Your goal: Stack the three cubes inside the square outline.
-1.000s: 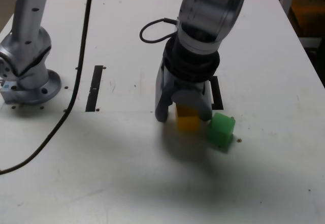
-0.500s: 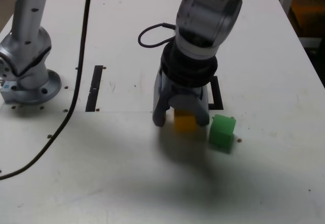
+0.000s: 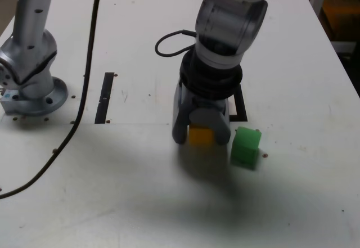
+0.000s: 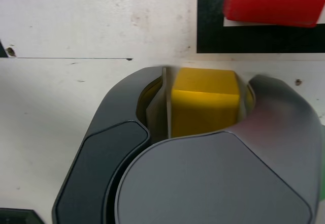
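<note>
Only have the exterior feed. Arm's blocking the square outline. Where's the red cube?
Observer: In the wrist view the red cube sits on the square outline, over its white centre.
Operator: Yellow one gripped or just between the jaws?
Observer: The wrist view shows the yellow cube between the fingers of the gripper, one finger pad flat against its side. It looks shut on it.
Operator: Yellow near the outline?
Observer: It is just outside the frame's black edge, a strip of white table between them.
</note>
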